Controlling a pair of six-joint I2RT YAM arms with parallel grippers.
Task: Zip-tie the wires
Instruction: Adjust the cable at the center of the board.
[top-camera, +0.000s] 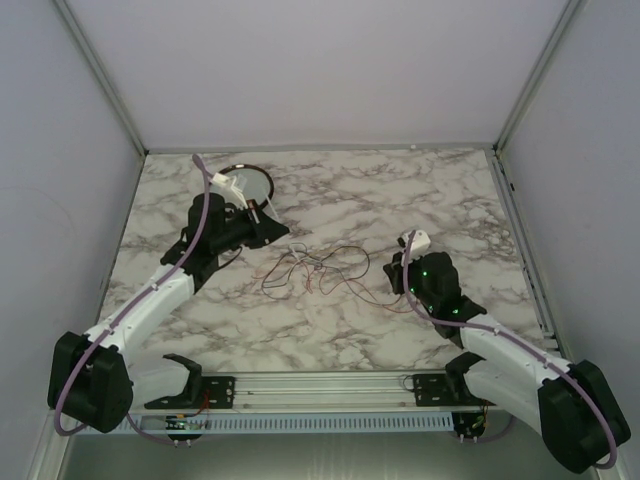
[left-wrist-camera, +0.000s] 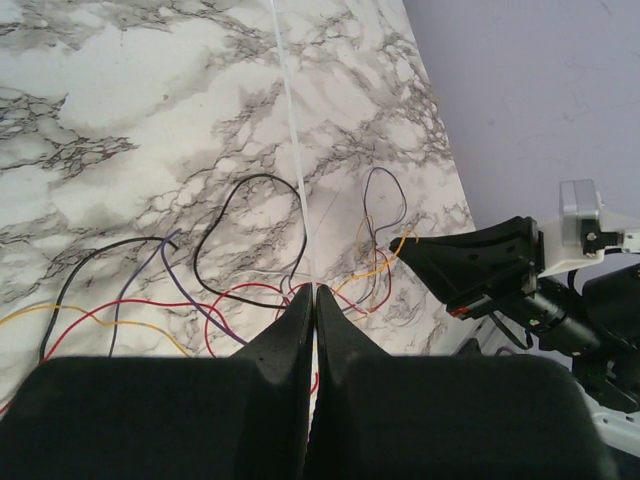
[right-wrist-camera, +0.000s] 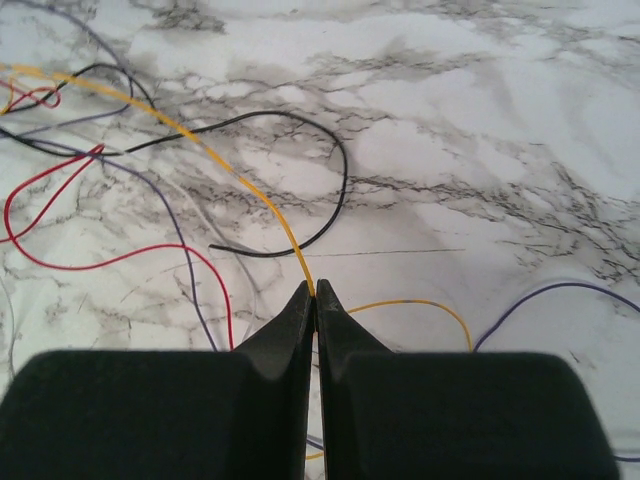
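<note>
The wires (top-camera: 315, 268) lie in a loose tangle of red, black, yellow and purple strands in the middle of the marble table. My left gripper (left-wrist-camera: 315, 290) (top-camera: 272, 232) sits just left of the tangle. It is shut on a thin white zip tie (left-wrist-camera: 292, 140) that sticks up and back from its tips, away from the wires (left-wrist-camera: 198, 255). My right gripper (right-wrist-camera: 315, 288) (top-camera: 395, 272) is at the tangle's right side, shut on a yellow wire (right-wrist-camera: 240, 178) that enters between its tips. The left wrist view also shows the right gripper (left-wrist-camera: 412, 248) with the yellow strand at its tip.
A round dark-rimmed dish (top-camera: 262, 170) stands at the back left, behind the left wrist. A metal rail (top-camera: 320, 385) runs along the near edge between the arm bases. Grey walls close in the table on three sides.
</note>
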